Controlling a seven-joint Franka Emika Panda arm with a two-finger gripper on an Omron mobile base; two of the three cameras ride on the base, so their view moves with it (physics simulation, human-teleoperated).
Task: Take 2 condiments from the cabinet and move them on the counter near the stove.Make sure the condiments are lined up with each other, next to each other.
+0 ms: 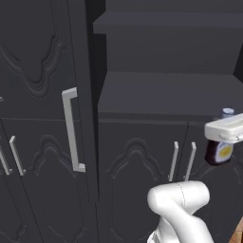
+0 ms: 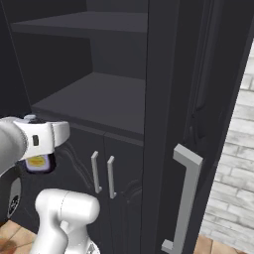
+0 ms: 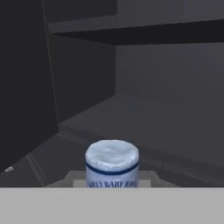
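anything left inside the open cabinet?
The cabinet shelves in view look bare. The gripper holds the maroon bottle out front of it. The door and frame hide part of the interior.

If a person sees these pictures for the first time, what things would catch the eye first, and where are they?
First the small maroon bottle with yellow label and pale blue cap, held in the shut claw at the right edge of the left base view, out in front of the low cabinet doors. Behind it gapes the open black cabinet, its dark shelves bare where they show. The ornate cabinet door with its long grey bar handle stands open on the left.
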